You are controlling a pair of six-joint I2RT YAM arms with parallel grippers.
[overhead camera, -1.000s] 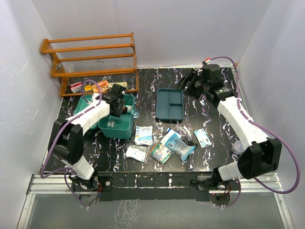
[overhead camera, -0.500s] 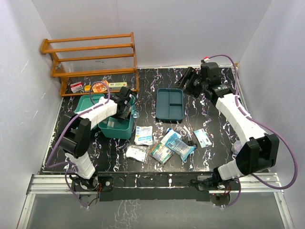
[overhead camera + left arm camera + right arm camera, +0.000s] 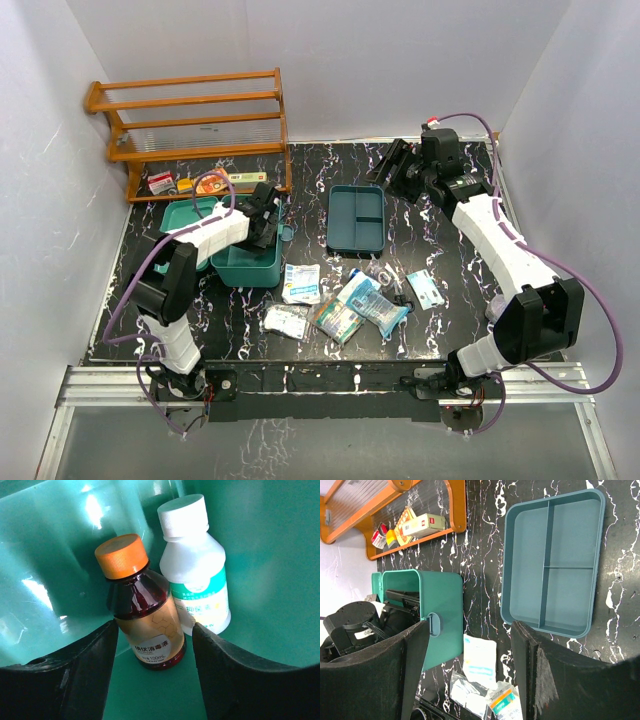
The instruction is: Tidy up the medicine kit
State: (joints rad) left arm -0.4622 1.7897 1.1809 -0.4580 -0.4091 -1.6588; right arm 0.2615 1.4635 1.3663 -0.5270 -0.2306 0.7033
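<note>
Past the loose packets [image 3: 345, 305] in front, the medicine kit [image 3: 250, 268] stands open at mid-left, the left gripper [image 3: 154, 635] spread empty inside over 2 bottles [image 3: 145, 620] a finger could snag on withdrawal, while farther back the right gripper [image 3: 470, 640] hovers open near the divided tray [image 3: 570, 540].

Wears white shells on left arm [image 3: 205, 232] and right arm [image 3: 497, 238], black at joints; trails purple cables [image 3: 466, 118]. Ends in broad matte-black fingers [image 3: 542, 677], scuffed grey.
</note>
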